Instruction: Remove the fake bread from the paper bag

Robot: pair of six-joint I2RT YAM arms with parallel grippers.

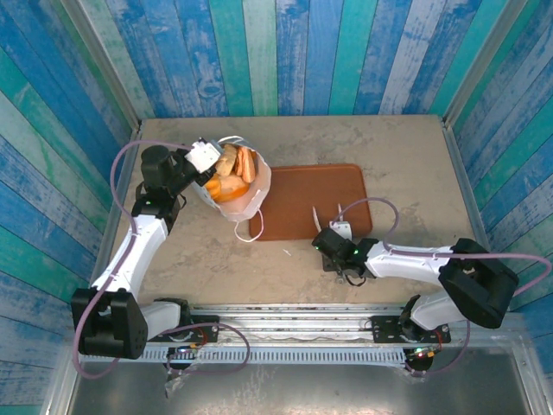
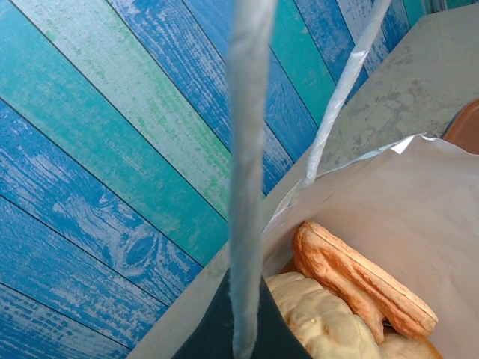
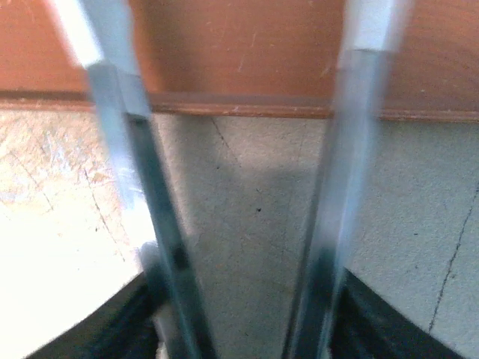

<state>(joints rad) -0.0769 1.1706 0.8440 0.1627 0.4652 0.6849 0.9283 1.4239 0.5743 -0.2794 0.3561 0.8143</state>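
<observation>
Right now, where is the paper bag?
In the top view, the paper bag sits left of centre on the table, its mouth by the left gripper, its other end at the left edge of the brown tray.

Robot lab test cell: painted plank walls [image 1: 276, 52] enclosing the tabletop [image 1: 406, 156], two arms [image 1: 130, 251] bolted to a metal rail [image 1: 285, 309] at its near edge.
</observation>
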